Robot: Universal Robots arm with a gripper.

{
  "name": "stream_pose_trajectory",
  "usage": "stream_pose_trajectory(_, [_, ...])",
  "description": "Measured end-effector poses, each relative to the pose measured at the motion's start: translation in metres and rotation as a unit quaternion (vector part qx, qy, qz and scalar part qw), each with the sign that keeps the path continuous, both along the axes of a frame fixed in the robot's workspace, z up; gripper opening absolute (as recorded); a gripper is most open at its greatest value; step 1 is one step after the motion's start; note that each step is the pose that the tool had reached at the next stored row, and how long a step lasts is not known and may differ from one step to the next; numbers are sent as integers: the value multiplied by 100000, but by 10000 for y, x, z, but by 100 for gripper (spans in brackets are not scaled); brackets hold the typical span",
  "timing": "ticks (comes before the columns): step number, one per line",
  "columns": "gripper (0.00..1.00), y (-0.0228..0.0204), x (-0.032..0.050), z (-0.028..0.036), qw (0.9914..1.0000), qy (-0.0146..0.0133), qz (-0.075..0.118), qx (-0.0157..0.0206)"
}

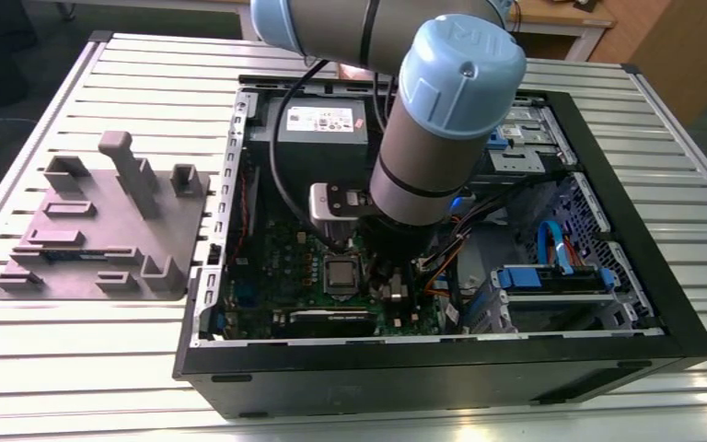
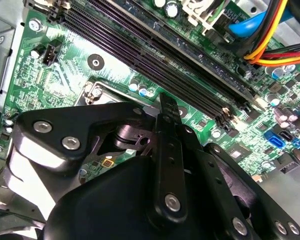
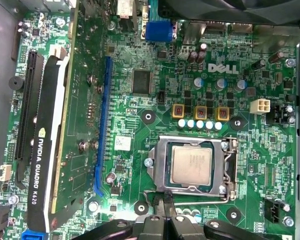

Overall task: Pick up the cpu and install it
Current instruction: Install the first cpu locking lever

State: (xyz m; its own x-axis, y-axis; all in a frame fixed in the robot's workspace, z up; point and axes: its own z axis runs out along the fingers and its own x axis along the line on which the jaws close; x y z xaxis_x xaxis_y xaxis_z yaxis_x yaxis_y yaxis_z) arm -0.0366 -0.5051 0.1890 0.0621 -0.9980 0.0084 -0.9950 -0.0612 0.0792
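The cpu (image 3: 191,165) sits seated in its socket (image 3: 229,167) on the motherboard (image 3: 140,115), metal top facing up, the socket frame surrounding it on all sides. In the first wrist view the gripper (image 3: 163,200) hovers just beside the socket's edge, at roughly 7 o'clock from the chip; its jaws stand closed together with nothing between them. In the second wrist view the gripper (image 2: 166,107) tips point down at the board near the memory slots (image 2: 155,55).

Judgement: the chip appears already placed, and the work at hand concerns the socket's retention hardware (the lever is too fine to trace with certainty). A sound execution keeps the tips clear of the chip's top and avoids sideways load on the frame.

Containers: the open computer case (image 1: 648,304) on the slatted worktop (image 1: 84,368) holds the motherboard, a graphics card (image 3: 45,150), a power supply (image 1: 320,124) and cabling. A grey fixture tray (image 1: 96,230) lies at 9 o'clock from the case.
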Motion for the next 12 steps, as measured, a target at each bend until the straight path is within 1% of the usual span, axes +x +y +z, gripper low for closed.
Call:
stream_pose_trajectory(2, [10,0,1,-1,100000,-48,23,-2])
stream_pose_trajectory(7, [10,0,-1,-6,99999,-448,61,116])
stream_pose_trajectory(12, [10,-2,-7,-15,99998,-534,73,358])
